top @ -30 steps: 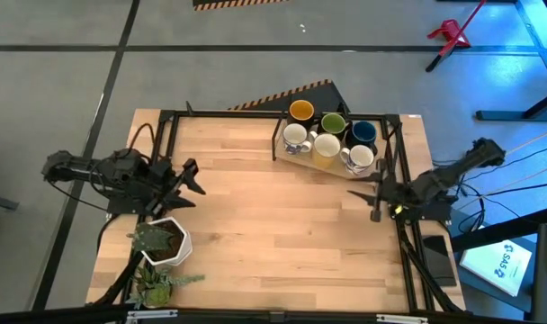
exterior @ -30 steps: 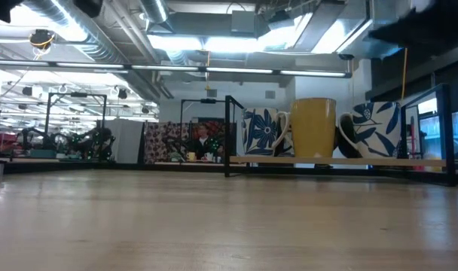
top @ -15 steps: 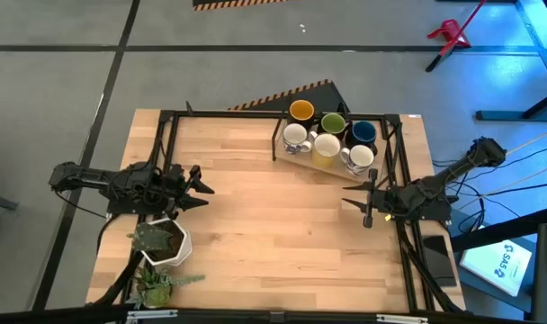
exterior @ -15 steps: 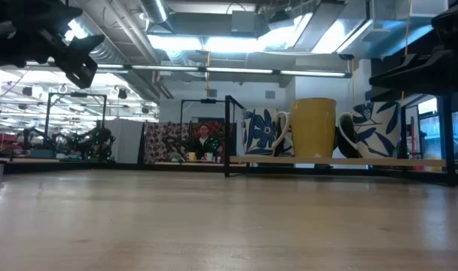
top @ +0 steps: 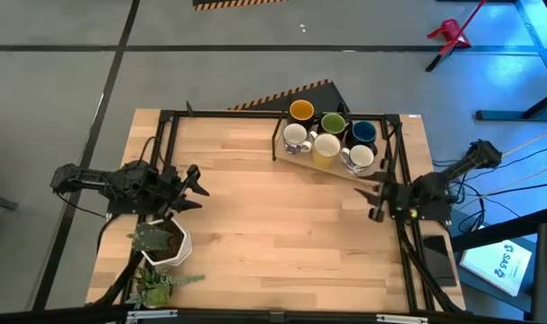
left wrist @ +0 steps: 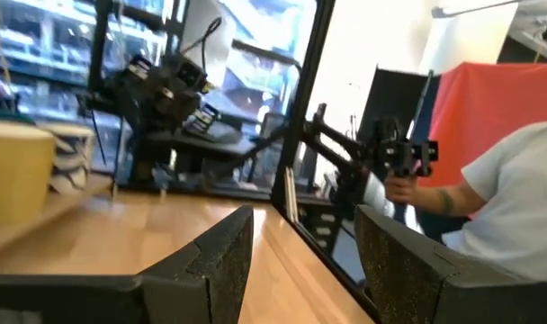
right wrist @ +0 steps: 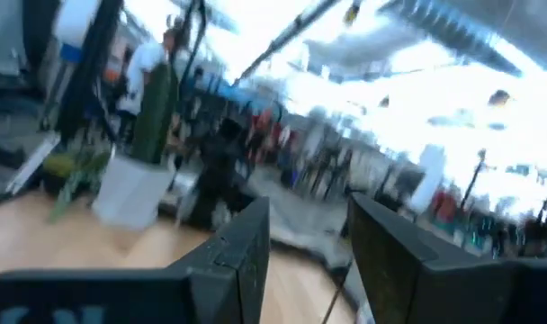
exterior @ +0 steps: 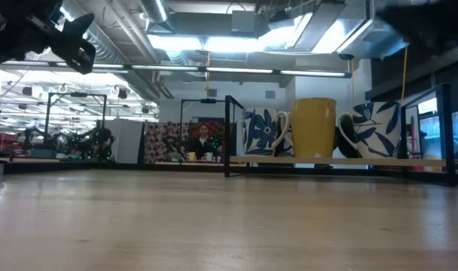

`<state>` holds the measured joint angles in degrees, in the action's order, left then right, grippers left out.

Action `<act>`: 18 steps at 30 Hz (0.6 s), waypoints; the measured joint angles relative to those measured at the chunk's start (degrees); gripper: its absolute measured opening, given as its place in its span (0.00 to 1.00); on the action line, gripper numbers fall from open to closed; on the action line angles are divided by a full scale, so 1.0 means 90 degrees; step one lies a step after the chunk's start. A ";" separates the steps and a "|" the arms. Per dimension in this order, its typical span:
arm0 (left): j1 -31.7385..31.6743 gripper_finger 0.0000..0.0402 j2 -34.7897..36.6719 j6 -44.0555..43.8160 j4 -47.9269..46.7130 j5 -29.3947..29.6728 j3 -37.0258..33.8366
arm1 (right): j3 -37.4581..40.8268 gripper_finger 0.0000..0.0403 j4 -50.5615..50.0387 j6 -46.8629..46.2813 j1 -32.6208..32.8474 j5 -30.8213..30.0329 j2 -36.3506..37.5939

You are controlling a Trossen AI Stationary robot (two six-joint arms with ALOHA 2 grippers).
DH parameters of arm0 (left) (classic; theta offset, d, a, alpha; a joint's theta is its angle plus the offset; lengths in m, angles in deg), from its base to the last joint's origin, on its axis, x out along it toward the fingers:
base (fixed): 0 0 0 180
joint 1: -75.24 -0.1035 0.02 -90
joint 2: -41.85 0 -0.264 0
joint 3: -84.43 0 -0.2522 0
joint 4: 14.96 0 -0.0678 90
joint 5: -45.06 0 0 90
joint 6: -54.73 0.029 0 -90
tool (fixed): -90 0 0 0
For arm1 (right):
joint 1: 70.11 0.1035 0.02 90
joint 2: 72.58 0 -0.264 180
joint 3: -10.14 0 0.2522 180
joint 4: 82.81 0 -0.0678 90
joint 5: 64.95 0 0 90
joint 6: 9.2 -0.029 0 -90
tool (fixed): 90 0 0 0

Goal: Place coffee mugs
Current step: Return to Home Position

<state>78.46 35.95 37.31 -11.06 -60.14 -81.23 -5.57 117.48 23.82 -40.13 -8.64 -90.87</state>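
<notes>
Six mugs stand bunched on a raised wooden board (exterior: 342, 160) at the table's far right. They are a dark mug with an orange inside (top: 300, 111), a green one (top: 333, 123), a blue one (top: 363, 132), a yellow one and two white ones (top: 295, 137) (top: 326, 147) (top: 358, 158). The low view shows blue-patterned mugs (exterior: 263, 133) (exterior: 372, 129) beside a yellow one (exterior: 313, 128). My left gripper (top: 194, 184) (left wrist: 300, 261) hovers open over the table's left part. My right gripper (top: 374, 200) (right wrist: 309, 252) hovers open near the right edge, on the near side of the mugs.
A black metal frame (top: 228, 114) runs round the table, with a post (exterior: 228, 135) beside the board. A white hexagonal plant pot (top: 165, 243) and a second plant (top: 156, 283) stand at the near left corner. A person (left wrist: 489, 207) is beyond the table. Bare wood lies mid-table.
My left gripper shifted slightly toward the table's right, dropped into the low view, then rose a little. My right gripper dipped and reached toward the table's middle, then drew back toward the right edge and up. Both stayed open, and the mugs did not move.
</notes>
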 joint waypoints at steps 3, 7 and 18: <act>-0.0183 0.47 0.0243 0.0006 -0.0169 -0.0038 0.0037 | -0.0049 0.34 -0.0195 0.0276 0.0005 0.0293 0.0465; -0.0393 0.47 0.0641 -0.0086 -0.1057 0.0135 -0.0016 | 0.0167 0.34 -0.0892 0.0068 0.0002 0.0634 0.0913; -0.0404 0.47 0.0639 0.0139 -0.1767 0.1327 -0.0016 | 0.0172 0.34 -0.2540 -0.0768 0.0002 0.0793 0.1007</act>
<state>74.82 41.71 38.56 -26.96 -48.19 -81.38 -4.03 94.62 16.91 -40.11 -1.51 -81.81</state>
